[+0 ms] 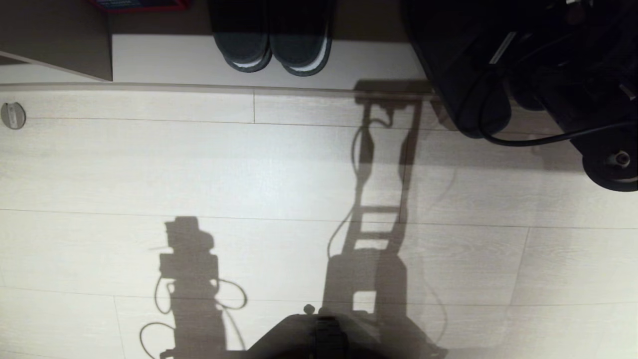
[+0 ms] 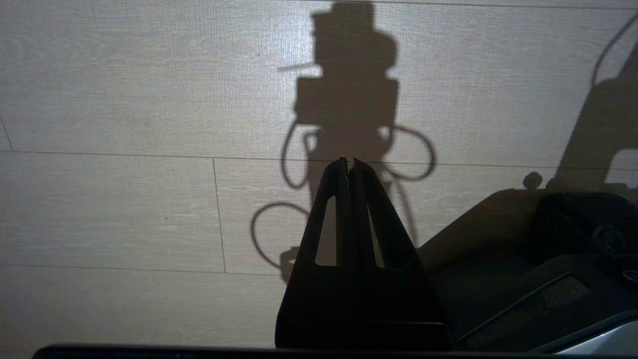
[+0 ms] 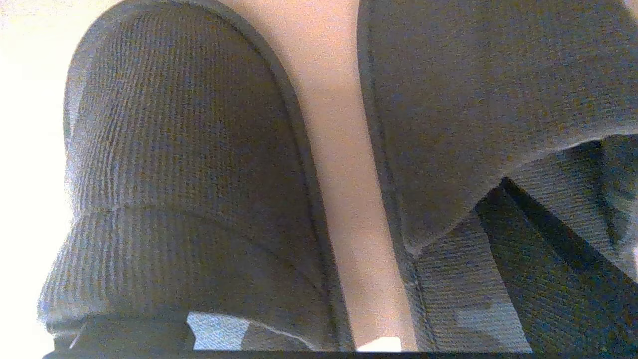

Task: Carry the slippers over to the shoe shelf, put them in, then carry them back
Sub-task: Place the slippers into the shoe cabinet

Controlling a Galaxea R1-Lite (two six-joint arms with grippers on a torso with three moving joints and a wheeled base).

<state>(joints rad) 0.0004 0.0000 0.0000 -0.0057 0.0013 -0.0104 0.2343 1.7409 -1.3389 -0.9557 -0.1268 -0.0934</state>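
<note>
Where the right wrist camera looks closely down, the slippers (image 3: 189,164) lie side by side, dark grey ribbed fabric with a pale strip of board between them. In the head view the right arm (image 1: 548,75) reaches in at the shoe shelf (image 1: 174,60). The right gripper's jaws are in sight and spread wide, with nothing seen in their grip. A closed-toe pair (image 1: 274,45) stands on the shelf's base board. The left gripper (image 2: 349,164) hangs over the floor (image 1: 249,174), jaws closed and empty.
</note>
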